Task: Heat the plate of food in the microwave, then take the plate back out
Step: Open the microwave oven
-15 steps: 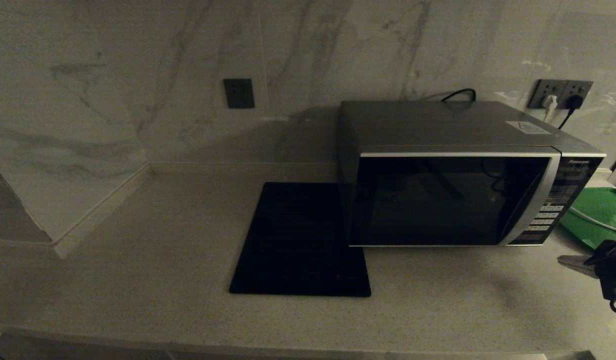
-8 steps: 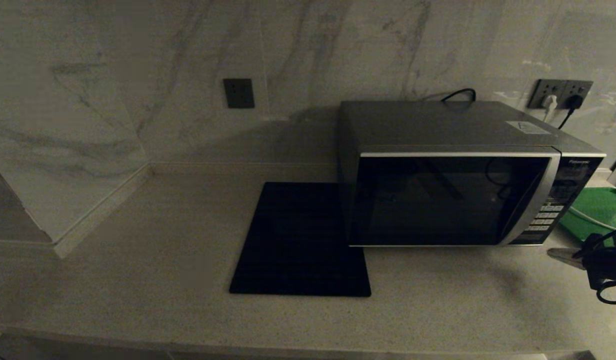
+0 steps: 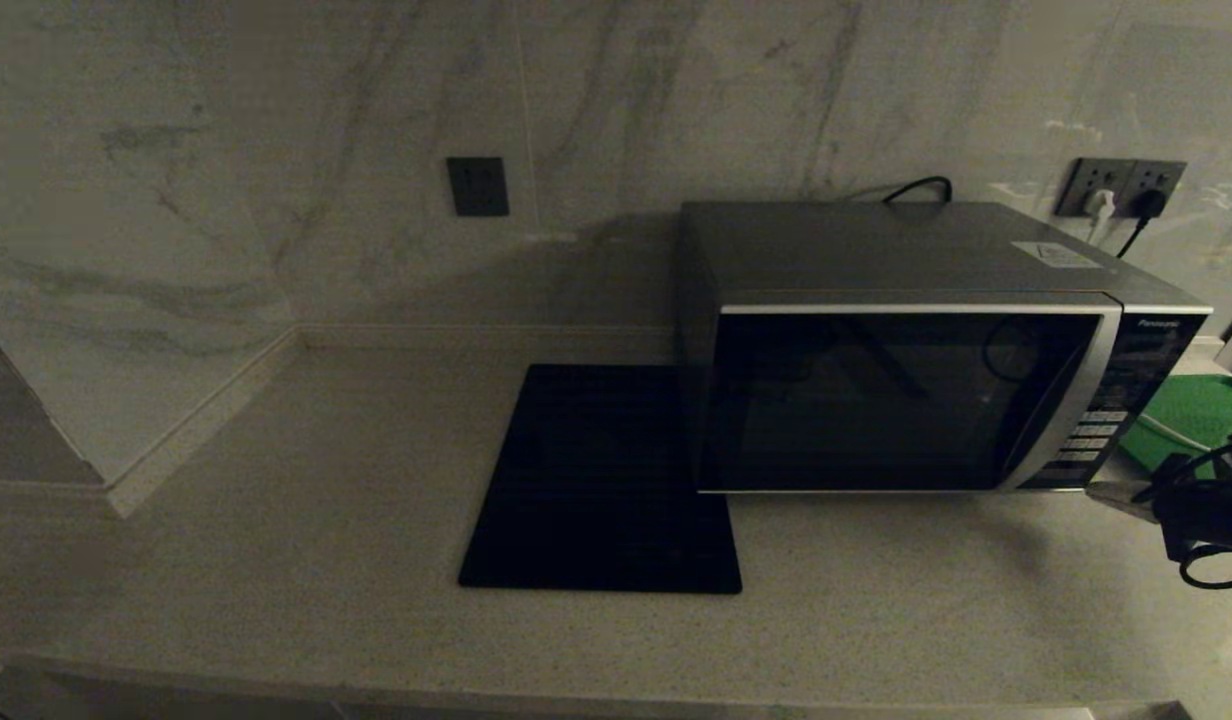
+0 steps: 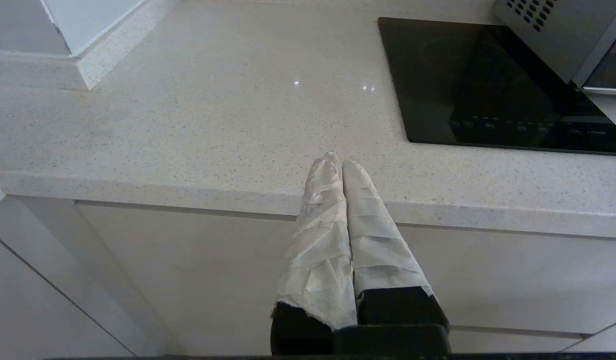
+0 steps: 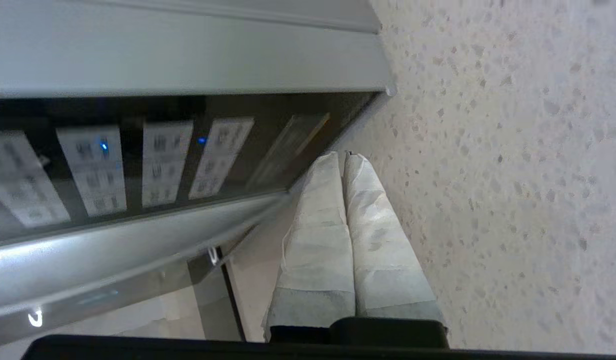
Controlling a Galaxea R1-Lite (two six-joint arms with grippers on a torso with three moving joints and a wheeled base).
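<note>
The silver-grey microwave (image 3: pixel 906 400) stands at the back right of the counter with its dark glass door closed. Its button panel (image 5: pixel 138 160) fills much of the right wrist view, with small blue lights on it. My right gripper (image 3: pixel 1104 491) is shut and empty, its taped tips (image 5: pixel 344 156) just off the lower corner of that panel, low over the counter. My left gripper (image 4: pixel 340 161) is shut and empty, held at the counter's front edge, well left of the microwave's side (image 4: pixel 563 35). The plate of food is out of view.
A flat black square cooktop (image 3: pixel 601 480) lies on the counter against the microwave's left side. A green tray (image 3: pixel 1191 420) sits to the right of the microwave, behind my right arm. Wall sockets (image 3: pixel 1121 188) with plugged cables are behind it.
My right gripper has moved left and farther in, from the open counter towards the lower corner of the microwave's button panel. Nothing else has moved.
</note>
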